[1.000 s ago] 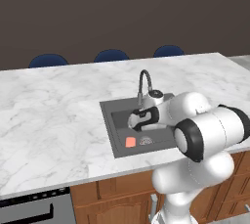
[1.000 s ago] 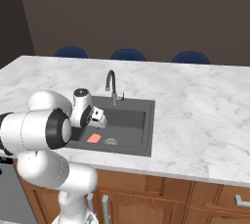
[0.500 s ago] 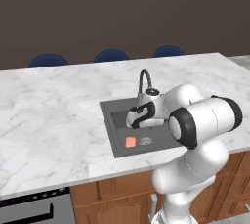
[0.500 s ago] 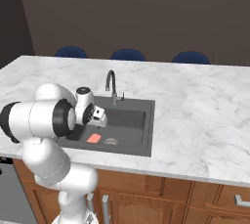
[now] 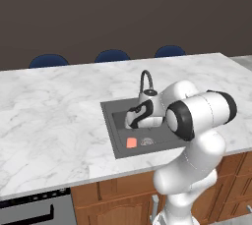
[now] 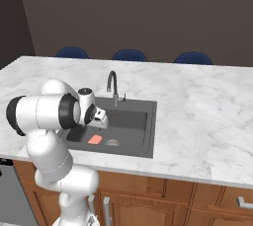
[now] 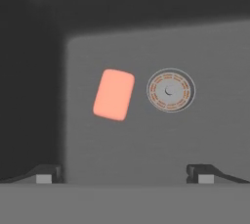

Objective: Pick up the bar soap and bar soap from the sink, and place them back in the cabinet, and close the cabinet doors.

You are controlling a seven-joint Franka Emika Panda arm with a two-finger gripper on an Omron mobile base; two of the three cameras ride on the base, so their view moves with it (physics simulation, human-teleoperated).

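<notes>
Here, white marble counter (image 5: 54, 116) under a dark wall, three blue chairs (image 5: 112, 55) behind. Sink (image 5: 114, 138) set in it: one bar soap (image 7: 114, 95) flat on the floor, drain strainer (image 7: 170, 90) just right. Gripper (image 7: 124, 173) hovers above, jaws spread, empty.

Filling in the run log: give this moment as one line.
phase: approach | gripper: open, above sink floor | bar soap: flat, beside drain strainer, ungrasped

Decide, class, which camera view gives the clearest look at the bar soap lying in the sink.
The hand view: the bar soap lies large and unblocked beside the drain strainer. Both base views show it as a small pink patch on the sink floor.
</notes>
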